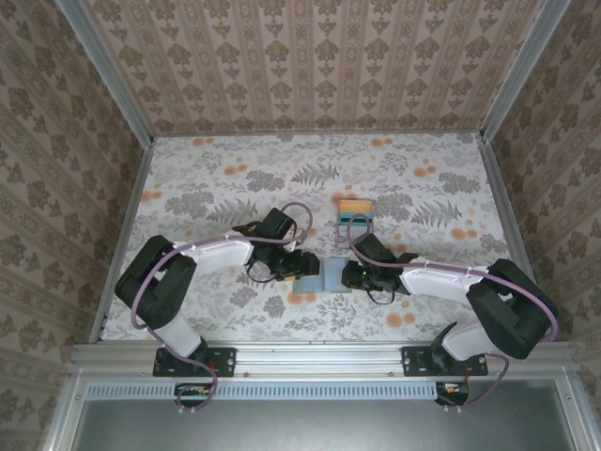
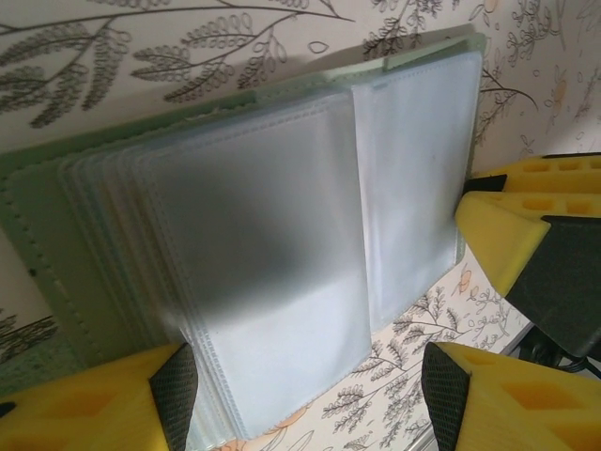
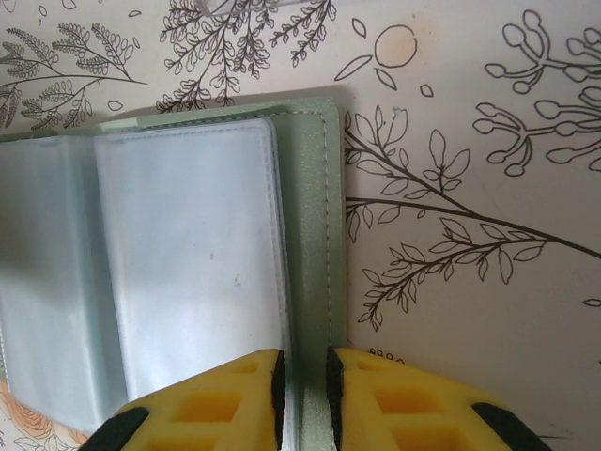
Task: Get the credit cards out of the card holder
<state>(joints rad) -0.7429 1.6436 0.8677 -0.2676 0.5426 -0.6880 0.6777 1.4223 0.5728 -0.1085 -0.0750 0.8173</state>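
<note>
At the bottom of the overhead view both arms rise from their bases and bend inward, meeting just below the frame's centre on the floral surface [image 1: 235, 178]. There the card holder [image 1: 332, 276] lies open and flat, with the left pincer [image 1: 306, 265] at its left side and the right pincer [image 1: 357, 274] at its right. In the left wrist view the left pincer stands released, its yellow fingers [image 2: 94, 409] spread wide toward the bottom corners of the frame. The holder's fanned stack of clear plastic sleeves [image 2: 263, 263] lies between them, its lower left edge against the dark pad of the left-hand finger. The sage-green cover shows along the left edge. In the right wrist view the right pincer is clenched on the card holder: its two fingers, at bottom centre, nip the stitched green cover edge with only a thin gap between them. Farther up the overhead frame, a little above the holder, the credit cards [image 1: 355, 217] lie in a small stack, orange toward the top and teal below. Patterned walls [image 1: 300, 66] close off the top of the frame.
</note>
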